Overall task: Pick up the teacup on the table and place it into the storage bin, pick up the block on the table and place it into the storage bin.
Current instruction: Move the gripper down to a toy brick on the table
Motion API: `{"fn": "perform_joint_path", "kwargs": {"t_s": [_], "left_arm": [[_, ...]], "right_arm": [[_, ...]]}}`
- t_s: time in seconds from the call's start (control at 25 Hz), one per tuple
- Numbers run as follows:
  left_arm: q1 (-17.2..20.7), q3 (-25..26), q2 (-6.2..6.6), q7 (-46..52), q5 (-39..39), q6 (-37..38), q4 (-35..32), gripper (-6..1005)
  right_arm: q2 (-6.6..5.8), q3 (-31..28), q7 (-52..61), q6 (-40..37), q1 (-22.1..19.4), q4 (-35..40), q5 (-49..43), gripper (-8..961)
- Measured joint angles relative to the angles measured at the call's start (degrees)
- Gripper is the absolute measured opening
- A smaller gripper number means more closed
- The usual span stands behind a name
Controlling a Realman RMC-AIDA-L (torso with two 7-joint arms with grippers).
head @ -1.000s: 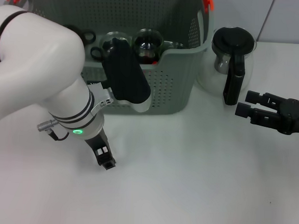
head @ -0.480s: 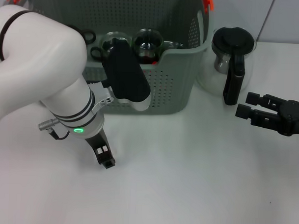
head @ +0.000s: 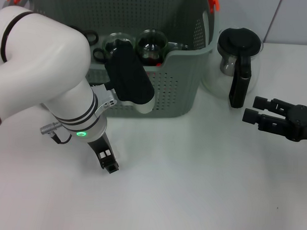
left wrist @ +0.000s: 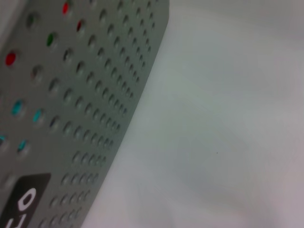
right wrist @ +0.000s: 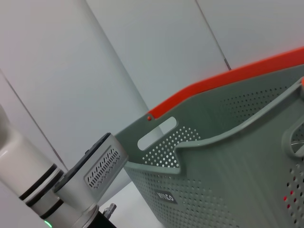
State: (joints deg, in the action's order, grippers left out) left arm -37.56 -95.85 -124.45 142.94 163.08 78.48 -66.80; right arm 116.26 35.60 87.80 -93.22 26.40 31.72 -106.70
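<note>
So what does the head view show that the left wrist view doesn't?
Head view only: both grippers, the left low over the table in front of the bin, the right open beside the glass jug, plus glassware inside the bin. Left wrist view only: a close-up of the bin's black label. Both show the bin's perforated wall and the white table.
</note>
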Motion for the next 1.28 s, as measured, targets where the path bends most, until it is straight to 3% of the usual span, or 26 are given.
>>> {"fn": "perform_joint_path", "kwargs": {"t_s": [0.32,1.08,1.28], "left_arm": [[-0.24,-0.02,0.04,1.97,0.35,0.15,0.26,622],[-0.74,0.01,0.16,3.7,0.7,0.42,0.31,414],[-0.76,-0.19,0.15,3.78,0.65,0.92,-0.01,414]], "right_arm": [[0.02,0.0,-0.08,-0.03,-0.05,0.0,0.0,884],[0.02,0.0,-0.09,-0.39,-0.59,0.0,-0.1,884],[0.02,0.06,-0.09,-0.62,-0.59,0.0,-0.09,884]]}}
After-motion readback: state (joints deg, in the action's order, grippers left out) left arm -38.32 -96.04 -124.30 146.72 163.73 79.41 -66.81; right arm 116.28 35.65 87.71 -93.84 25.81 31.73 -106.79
